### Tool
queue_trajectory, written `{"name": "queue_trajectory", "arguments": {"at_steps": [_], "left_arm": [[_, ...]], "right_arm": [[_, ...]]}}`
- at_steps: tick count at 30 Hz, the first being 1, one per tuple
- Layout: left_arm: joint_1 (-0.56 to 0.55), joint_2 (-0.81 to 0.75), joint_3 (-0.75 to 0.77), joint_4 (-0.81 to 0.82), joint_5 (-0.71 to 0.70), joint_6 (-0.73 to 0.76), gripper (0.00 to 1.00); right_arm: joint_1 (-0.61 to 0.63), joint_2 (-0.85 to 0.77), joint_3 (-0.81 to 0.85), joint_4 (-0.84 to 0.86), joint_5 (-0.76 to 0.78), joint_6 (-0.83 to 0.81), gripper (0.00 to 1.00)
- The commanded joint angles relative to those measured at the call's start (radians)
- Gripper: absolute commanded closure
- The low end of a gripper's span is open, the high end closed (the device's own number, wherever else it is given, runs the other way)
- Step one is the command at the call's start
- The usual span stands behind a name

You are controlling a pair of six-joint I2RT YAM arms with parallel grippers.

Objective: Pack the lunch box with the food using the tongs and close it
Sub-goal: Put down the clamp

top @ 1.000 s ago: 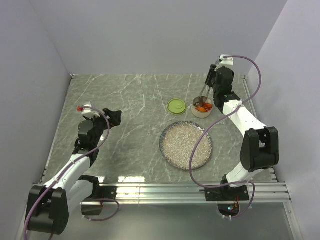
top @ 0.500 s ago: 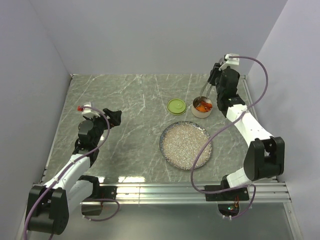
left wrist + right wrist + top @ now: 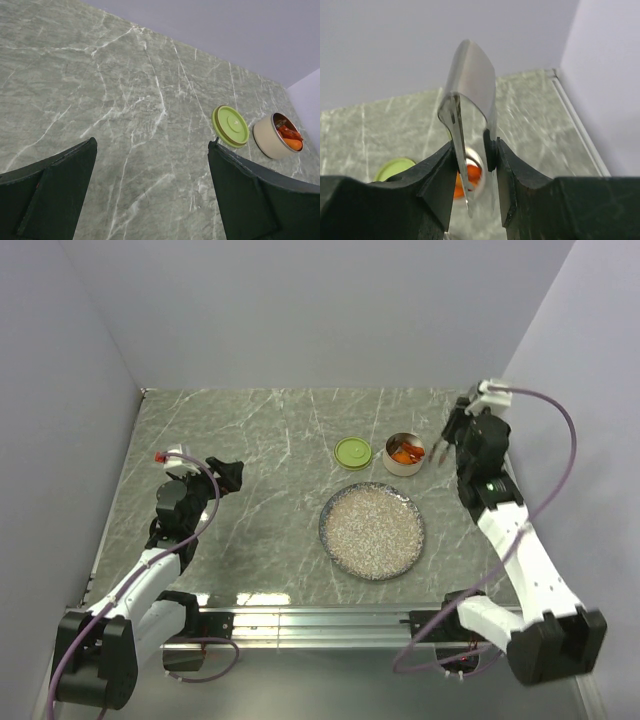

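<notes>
While the right pincer (image 3: 458,437) grips the thin silver metal tongs (image 3: 441,449), the left pincer (image 3: 226,475) stands open. The small round steel lunch box (image 3: 404,456) sits left of the right pincer, its flat lime-green lid (image 3: 352,452) beyond.

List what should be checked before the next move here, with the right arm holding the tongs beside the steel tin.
1. speckled plate cleared: ok, nothing lies on it.
2. food in the lunch box: ok, orange and red pieces are inside.
3. lime-green lid on the lunch box: not ok, it lies flat beside it.
4. tongs out of the lunch box: ok, the right gripper grips them off to its right.
5. left gripper free for the lid: ok, open and empty.
6. food below the rim so the lid seats: cannot tell.
</notes>
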Motion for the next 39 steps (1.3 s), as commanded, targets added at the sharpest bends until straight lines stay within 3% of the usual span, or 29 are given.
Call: {"name": "queue_trajectory", "arguments": {"at_steps": [1,7,12,22,30,39], "left_arm": [[-0.003,-0.015,0.013,0.039,0.023,0.010,0.00],[-0.003,-0.033,0.010,0.032,0.026,0.009,0.01],[-0.001,-0.035,0.008,0.032,0.026,0.010,0.01],[-0.001,-0.033,0.011,0.032,0.017,0.013,0.01],[-0.001,-0.049,0.007,0.027,0.011,0.012,0.01],[-0.003,-0.045,0.008,0.027,0.019,0.013,0.01]], "right_arm": [[-0.004,-0.176,-0.085,-0.141,0.080,0.002,0.59],[-0.004,-0.325,-0.130,-0.395,0.086,0.040,0.58],[-0.005,-0.289,-0.125,-0.512,0.063,0.065,0.57],[-0.129,-0.090,-0.167,-0.480,-0.086,0.068,0.57],[-0.214,0.078,-0.196,-0.351,-0.213,0.063,0.56],[-0.257,0.291,-0.136,-0.311,-0.225,0.096,0.52]]}}
